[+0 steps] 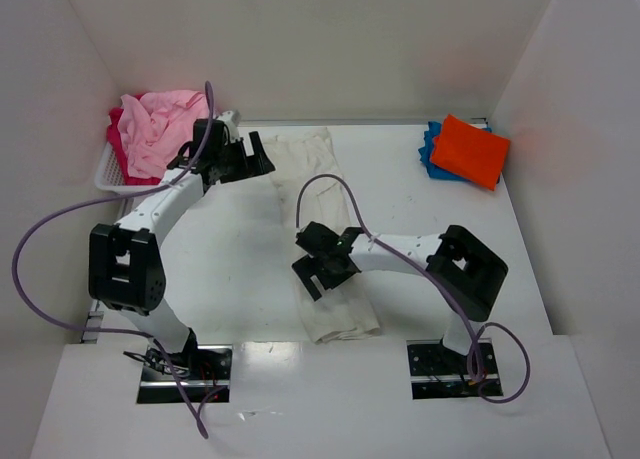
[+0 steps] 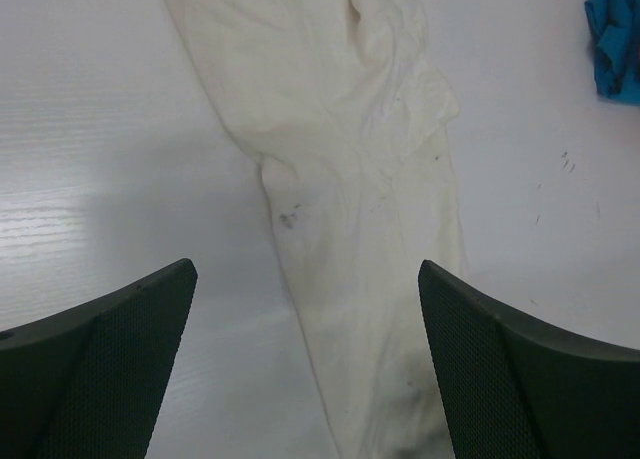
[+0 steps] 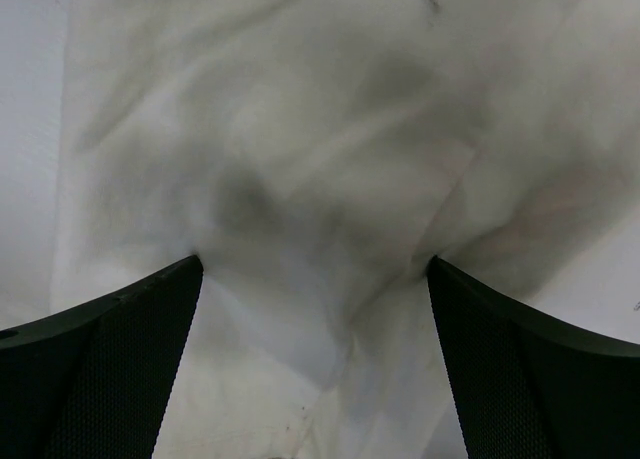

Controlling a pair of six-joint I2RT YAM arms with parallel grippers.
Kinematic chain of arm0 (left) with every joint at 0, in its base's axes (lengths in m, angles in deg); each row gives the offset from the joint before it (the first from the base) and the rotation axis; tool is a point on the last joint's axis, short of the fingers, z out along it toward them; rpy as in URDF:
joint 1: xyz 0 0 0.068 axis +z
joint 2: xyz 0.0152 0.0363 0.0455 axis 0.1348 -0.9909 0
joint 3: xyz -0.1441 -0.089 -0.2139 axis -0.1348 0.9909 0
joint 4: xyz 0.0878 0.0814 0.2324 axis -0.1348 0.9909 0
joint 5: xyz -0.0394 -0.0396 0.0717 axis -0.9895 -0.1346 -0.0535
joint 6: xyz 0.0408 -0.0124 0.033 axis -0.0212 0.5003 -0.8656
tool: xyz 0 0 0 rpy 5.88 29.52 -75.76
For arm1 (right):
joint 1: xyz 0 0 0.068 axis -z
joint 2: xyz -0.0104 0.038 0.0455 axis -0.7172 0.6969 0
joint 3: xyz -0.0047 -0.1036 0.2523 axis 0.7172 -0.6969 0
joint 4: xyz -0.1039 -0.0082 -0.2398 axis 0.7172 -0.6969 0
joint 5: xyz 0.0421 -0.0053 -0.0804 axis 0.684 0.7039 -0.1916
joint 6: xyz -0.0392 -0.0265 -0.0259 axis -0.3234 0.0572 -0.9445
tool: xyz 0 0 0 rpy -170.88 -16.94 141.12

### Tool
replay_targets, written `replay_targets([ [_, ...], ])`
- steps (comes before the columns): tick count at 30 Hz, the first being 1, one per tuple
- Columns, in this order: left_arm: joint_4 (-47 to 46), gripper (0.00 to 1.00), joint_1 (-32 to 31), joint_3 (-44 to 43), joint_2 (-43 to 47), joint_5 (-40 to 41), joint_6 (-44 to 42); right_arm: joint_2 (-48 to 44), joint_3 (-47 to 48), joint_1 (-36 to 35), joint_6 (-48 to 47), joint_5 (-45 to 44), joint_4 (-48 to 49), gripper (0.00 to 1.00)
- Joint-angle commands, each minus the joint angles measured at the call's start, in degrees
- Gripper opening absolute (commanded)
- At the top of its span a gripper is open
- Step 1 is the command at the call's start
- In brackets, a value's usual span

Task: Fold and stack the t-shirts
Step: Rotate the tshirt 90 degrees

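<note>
While the cream shirt (image 1: 310, 154) lies as a long strip down mid-frame, left gripper (image 1: 250, 160) and right gripper (image 1: 315, 272) gape over it, holding nothing; folding seems underway, next calls for pinching an end.

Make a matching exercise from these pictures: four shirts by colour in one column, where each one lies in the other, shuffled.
Shirts:
1. cream shirt
2. orange shirt
3. pink shirt
4. blue shirt

Places:
A. in the basket, far left
B. under another shirt, far right
C. stretched out long in the middle
D. on top of the far-right pile

Pairs: 1-C, 2-D, 3-A, 4-B
</note>
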Motion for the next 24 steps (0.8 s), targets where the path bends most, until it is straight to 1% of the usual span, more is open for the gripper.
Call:
replay_targets([
  [1, -0.37, 0.99, 1.23, -0.2, 3.76, -1.22, -0.53, 2.35, 2.93, -0.83, 1.43, -0.1, 1.49, 0.99],
  [7, -0.37, 0.99, 2.5, 1.74, 5.6, -2.14, -1.05, 6.44, 7.58, -1.17, 1.43, 0.43, 2.47, 0.99],
  [12, -0.37, 0.99, 3.73, 2.27, 5.79, -3.43, -1.58, 10.0, 13.61, -1.35, 3.08, -1.07, 2.47, 0.99],
  [19, -0.37, 0.99, 4.78, 2.27, 4.74, -4.74, -1.58, 14.03, 19.11, -1.35, 4.77, -4.52, 3.17, 0.99],
  [24, -0.9, 0.99, 4.78, 2.27, 4.21, -5.26, -1.58, 14.31, 21.25, -1.35, 5.3, -4.76, 3.79, 0.99],
])
